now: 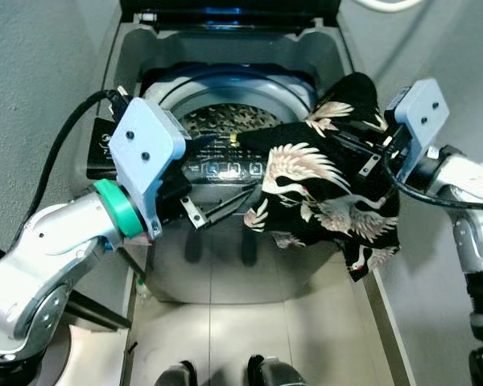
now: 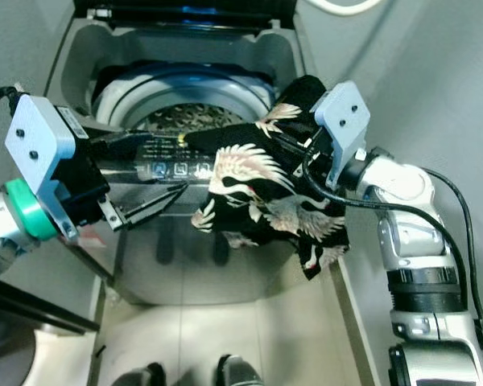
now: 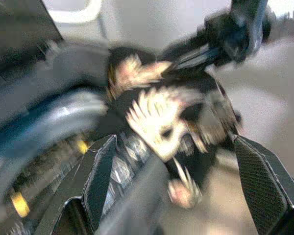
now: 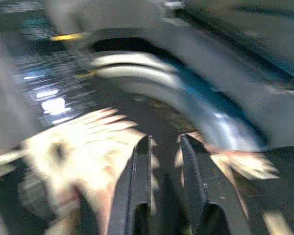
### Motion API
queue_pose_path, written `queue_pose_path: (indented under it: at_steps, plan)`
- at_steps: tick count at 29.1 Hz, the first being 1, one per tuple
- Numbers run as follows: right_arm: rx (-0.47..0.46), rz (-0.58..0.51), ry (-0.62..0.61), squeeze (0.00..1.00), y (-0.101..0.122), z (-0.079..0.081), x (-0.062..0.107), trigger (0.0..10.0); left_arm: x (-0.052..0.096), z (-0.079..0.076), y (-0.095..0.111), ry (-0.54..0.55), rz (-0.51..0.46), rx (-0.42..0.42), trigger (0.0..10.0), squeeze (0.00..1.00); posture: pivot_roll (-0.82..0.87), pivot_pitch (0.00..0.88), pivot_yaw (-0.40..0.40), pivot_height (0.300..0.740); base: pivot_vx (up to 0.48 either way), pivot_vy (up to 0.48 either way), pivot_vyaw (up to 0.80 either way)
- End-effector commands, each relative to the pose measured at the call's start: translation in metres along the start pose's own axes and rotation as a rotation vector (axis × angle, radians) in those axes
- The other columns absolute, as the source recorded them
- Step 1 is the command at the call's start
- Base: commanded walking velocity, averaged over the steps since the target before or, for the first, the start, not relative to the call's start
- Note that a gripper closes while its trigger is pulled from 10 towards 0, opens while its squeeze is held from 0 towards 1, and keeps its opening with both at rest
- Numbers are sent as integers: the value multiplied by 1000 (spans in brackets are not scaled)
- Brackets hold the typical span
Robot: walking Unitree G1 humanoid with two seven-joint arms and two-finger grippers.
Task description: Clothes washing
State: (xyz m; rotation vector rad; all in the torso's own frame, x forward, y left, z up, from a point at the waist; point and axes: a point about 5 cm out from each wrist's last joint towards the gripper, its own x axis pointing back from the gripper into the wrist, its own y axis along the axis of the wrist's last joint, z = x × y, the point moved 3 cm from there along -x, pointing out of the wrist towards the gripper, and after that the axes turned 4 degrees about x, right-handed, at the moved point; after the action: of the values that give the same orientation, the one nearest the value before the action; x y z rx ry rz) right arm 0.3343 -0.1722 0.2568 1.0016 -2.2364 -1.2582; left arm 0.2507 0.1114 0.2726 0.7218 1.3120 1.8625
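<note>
- So the robot stands right in front of a top-loading washing machine, grey body, lid up at the back, squeezed into a narrow nook between plain grey walls.
- The drum is open: shiny perforated metal inside with a blue-ish ring around the mouth. You can see down into it past the fabric.
- The garment is black with big pale crane prints. It's draped over the front right corner of the machine, part lying across the control panel and rim, the rest hanging down the front on the right side.
- The right gripper has its fingers nearly pressed together, pinching the garment at its upper right edge, just over the rim of the machine. The right wrist view is blurry, but cloth is bunched around the two black fingers.
- The left gripper hangs in front of the control panel with its fingers spread wide, tips pointing at the left edge of the garment, holding nothing. I can't tell if the tips touch the cloth.
- The floor is pale tile, and the robot's feet show at the bottom edge.
</note>
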Motion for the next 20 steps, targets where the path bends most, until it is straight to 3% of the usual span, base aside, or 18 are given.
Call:
queue_pose_path:
  at_steps: [1, 4, 5, 10, 17, 20]
  plan:
    - [-35, 27, 56, 1000, -8, 10, 2, 10000, 7, -9, -4, -75, 39, 30, 10000, 0, 29, 115, 61, 740, 0, 0, 0]
    - [-51, 71, 33, 1000, -21, 7, 2, 10000, 15, -8, -9, -97, 109, 11, 10000, 0, 44, 112, 55, 740, 0, 0, 0]
    - [-61, 86, 34, 0, -25, 7, 2, 10000, 17, -7, -11, -92, 126, -3, 10000, 0, 47, 113, 53, 740, 0, 0, 0]
    - [-89, 134, 9, 0, -36, 8, 1, 10000, 18, -9, -11, -82, 128, -19, 10000, 0, 51, 117, 42, 740, 0, 0, 0]
    - [-46, 196, -157, 0, -45, -13, -1, 10000, 16, -10, -8, -80, 102, -8, 10000, 0, 48, 120, 39, 740, 0, 0, 0]
    - [-47, 198, -167, 0, -46, -15, 0, 10000, 16, -10, -8, -82, 102, -8, 10000, 0, 48, 120, 39, 740, 0, 0, 0]
